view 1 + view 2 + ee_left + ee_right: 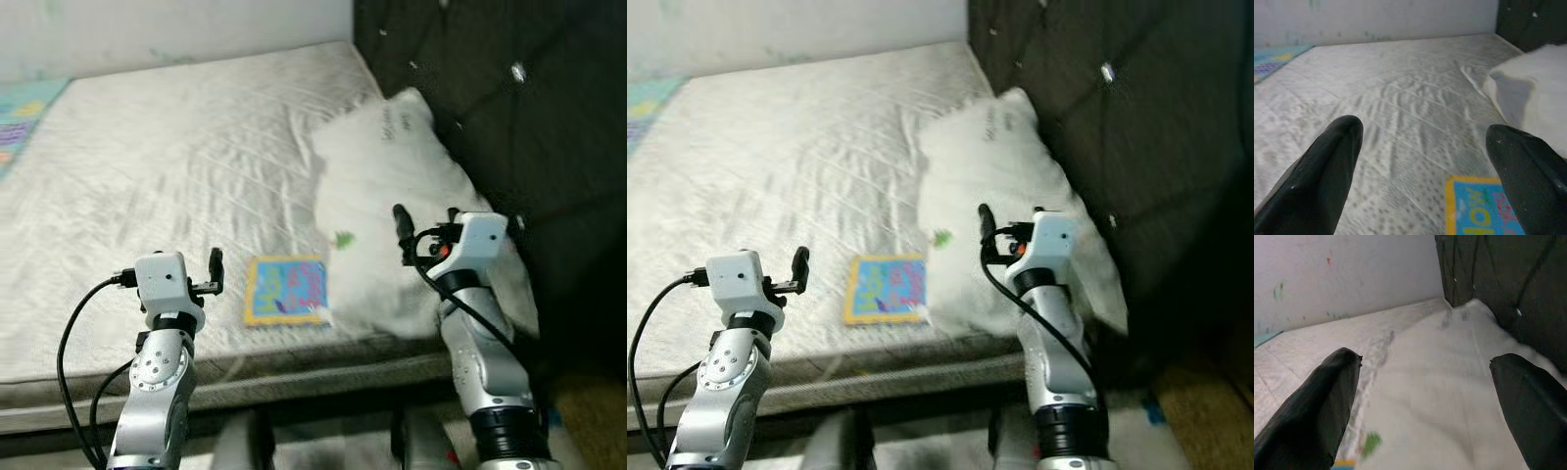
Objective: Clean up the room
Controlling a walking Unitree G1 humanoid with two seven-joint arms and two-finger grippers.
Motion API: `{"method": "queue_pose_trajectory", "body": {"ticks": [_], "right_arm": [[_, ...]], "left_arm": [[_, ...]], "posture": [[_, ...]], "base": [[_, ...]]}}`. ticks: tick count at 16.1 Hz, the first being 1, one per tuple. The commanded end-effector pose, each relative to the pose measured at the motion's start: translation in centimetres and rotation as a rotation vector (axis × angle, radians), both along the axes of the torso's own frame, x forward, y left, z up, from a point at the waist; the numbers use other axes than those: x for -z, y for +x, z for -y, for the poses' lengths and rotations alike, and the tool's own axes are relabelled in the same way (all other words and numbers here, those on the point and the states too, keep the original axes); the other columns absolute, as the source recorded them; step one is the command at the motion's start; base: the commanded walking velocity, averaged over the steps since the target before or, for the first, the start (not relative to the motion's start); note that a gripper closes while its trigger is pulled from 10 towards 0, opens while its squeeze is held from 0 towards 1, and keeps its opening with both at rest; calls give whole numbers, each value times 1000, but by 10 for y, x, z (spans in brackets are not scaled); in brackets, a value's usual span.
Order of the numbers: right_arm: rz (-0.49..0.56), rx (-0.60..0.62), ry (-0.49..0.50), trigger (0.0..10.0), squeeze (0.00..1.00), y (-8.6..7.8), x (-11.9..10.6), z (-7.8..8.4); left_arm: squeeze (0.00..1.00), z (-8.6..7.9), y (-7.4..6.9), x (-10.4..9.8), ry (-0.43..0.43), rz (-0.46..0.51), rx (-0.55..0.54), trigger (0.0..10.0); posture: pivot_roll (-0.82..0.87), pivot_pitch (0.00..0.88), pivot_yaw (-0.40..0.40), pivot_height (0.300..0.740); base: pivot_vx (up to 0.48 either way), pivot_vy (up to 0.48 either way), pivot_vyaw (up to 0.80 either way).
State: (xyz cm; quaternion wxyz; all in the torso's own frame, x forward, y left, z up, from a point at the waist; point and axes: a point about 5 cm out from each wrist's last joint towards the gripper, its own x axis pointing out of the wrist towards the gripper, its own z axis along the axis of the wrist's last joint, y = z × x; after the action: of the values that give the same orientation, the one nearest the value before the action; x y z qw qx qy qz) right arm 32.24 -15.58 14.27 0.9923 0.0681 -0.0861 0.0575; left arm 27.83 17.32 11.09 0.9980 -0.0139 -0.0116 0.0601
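Flat book lies between the two arms, nearer the left one.
The colourful yellow-edged picture book (286,290) sits at the bed's (147,176) front edge, touching the white pillow (392,196); left gripper (1425,161) and right gripper (1425,396) both hover, fingers wide, empty.

A bedroom: bare mattress (176,166), pillow (392,186), tufted headboard (509,108).
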Motion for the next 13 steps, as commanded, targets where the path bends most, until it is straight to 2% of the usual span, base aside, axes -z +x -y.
{"method": "queue_pose_trajectory", "body": {"ticks": [1,3,6,8,9,12,13], "right_arm": [[9,8,-2,10000,0,1,-1,-1],[4,21,-11,10000,0,-2,2,2],[-3,42,-36,10000,0,-8,7,6],[-13,87,-56,10000,0,-14,12,16],[-33,124,-73,10000,0,-21,19,25],[-77,192,-114,10000,0,-33,29,41],[-86,199,-137,10000,0,-34,31,43]], "left_arm": [[0,-6,1,1,15,2,-12,10000],[0,-7,2,1,16,6,-13,10000],[0,-5,1,3,27,11,3,10000],[0,-7,-3,2,61,28,26,10000],[0,-14,-10,7,87,18,27,10000],[0,-23,-19,15,119,-13,2,10000],[0,-23,-18,16,81,-13,-1,10000]], "posture": [[-170,0,132,718],[-171,0,134,740],[-177,0,137,740],[-182,0,139,740],[-183,0,139,740],[-185,0,135,740],[-187,0,132,740]], "base": [[0,0,0],[0,0,0],[0,0,0],[0,0,0],[0,0,0],[0,0,0],[0,0,0]]}}
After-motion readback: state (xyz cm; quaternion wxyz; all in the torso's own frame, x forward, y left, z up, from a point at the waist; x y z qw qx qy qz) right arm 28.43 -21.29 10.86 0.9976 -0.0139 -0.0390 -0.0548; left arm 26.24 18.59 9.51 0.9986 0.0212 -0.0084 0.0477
